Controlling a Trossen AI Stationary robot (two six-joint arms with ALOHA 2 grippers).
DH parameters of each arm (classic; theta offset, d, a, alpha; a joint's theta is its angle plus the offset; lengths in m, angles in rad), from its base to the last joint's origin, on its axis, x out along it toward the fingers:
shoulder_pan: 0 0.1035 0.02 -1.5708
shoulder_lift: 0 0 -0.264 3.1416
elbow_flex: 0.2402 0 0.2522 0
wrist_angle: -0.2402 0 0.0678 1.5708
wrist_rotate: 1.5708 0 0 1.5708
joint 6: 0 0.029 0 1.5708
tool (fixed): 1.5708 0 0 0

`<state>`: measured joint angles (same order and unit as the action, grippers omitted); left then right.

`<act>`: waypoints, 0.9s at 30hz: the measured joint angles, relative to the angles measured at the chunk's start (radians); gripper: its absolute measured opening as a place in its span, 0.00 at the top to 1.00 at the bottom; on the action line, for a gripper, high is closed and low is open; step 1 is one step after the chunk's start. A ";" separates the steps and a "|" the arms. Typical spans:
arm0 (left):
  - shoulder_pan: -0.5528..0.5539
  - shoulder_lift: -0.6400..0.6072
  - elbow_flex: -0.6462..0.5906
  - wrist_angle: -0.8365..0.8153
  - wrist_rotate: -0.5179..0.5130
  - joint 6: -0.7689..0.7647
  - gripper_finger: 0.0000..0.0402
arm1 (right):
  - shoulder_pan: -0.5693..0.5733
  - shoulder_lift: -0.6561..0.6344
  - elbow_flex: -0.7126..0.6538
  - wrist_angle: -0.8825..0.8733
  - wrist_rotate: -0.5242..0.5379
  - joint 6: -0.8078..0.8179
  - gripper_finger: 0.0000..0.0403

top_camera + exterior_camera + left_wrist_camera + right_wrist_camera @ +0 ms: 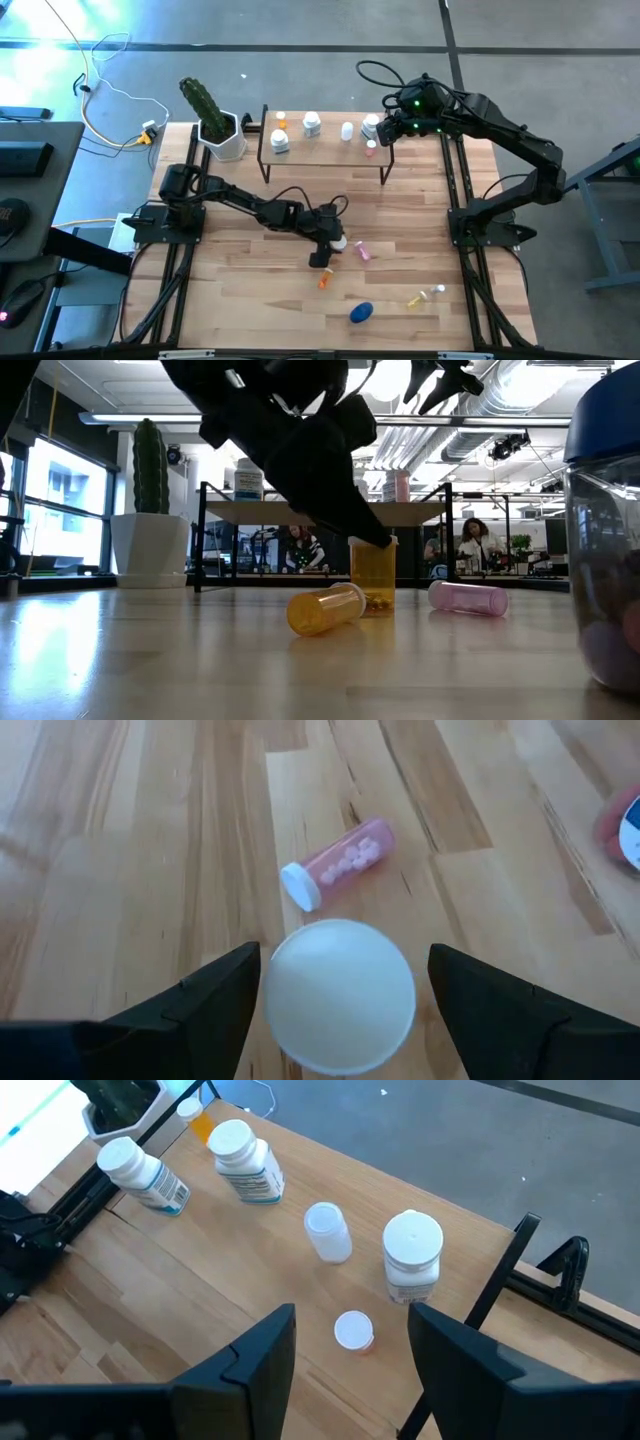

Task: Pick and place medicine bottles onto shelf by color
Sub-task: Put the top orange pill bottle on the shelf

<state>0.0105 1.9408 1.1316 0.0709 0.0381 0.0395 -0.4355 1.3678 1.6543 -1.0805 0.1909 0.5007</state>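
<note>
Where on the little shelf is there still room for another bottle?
The shelf has bare wood along its front edge and between the white bottles and the clear one. Its right end, under the right gripper, is crowded.

We note a cactus (201,103) in a white hexagonal pot (224,139) at the table's (250,290) far left corner. Yellow and white cables (105,105) lie on the floor beyond.
</note>
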 joint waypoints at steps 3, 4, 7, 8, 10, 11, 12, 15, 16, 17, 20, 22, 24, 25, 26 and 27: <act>0.001 0.000 0.000 -0.015 0.002 -0.002 0.35 | 0.000 0.000 0.000 0.000 0.000 0.000 0.54; 0.001 0.000 0.000 -0.015 0.001 0.001 0.37 | 0.000 0.000 0.000 0.000 0.000 0.000 0.54; 0.002 0.000 0.000 -0.014 0.000 0.018 0.44 | 0.000 0.000 0.000 0.000 0.000 0.000 0.54; 0.002 0.000 0.000 -0.014 -0.001 0.021 0.46 | 0.000 0.000 0.000 0.000 0.000 0.000 0.54; 0.003 0.000 0.000 -0.015 -0.001 0.023 0.49 | 0.000 0.000 0.000 0.000 0.000 -0.001 0.54; 0.003 0.000 0.000 -0.017 -0.001 0.021 0.51 | 0.000 0.000 0.000 0.000 0.000 -0.001 0.54; 0.003 -0.001 0.000 -0.018 0.000 0.019 0.51 | 0.000 0.000 0.000 -0.001 0.000 -0.001 0.54; 0.003 -0.003 0.000 -0.021 -0.001 0.017 0.50 | 0.000 0.000 0.000 0.000 0.000 0.004 0.54; 0.006 -0.009 0.000 -0.031 -0.001 0.017 0.50 | 0.000 0.000 0.000 -0.001 0.000 0.016 0.54; 0.009 -0.013 0.000 -0.032 0.000 0.017 0.49 | 0.000 0.000 0.000 0.000 0.000 0.020 0.54; 0.028 -0.049 0.000 -0.057 0.002 0.017 0.48 | 0.000 0.000 0.000 0.000 0.000 0.023 0.54; 0.050 -0.078 0.000 -0.067 0.002 0.017 0.48 | 0.000 0.000 0.000 0.000 0.000 0.018 0.54; 0.074 -0.117 0.000 -0.099 0.002 0.022 0.48 | 0.000 0.000 0.000 0.000 0.000 0.018 0.54; 0.087 -0.135 0.000 -0.103 0.002 0.026 0.48 | 0.000 0.000 0.000 0.000 0.000 0.018 0.54; 0.102 -0.157 0.001 -0.115 0.001 0.031 0.48 | 0.000 0.000 0.000 0.000 0.000 0.018 0.54; 0.117 -0.183 0.000 -0.145 0.000 0.033 0.48 | 0.000 0.000 0.000 0.000 0.000 0.017 0.54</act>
<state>0.1278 1.7574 1.1319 -0.0740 0.0386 0.0726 -0.4355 1.3678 1.6543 -1.0805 0.1909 0.5179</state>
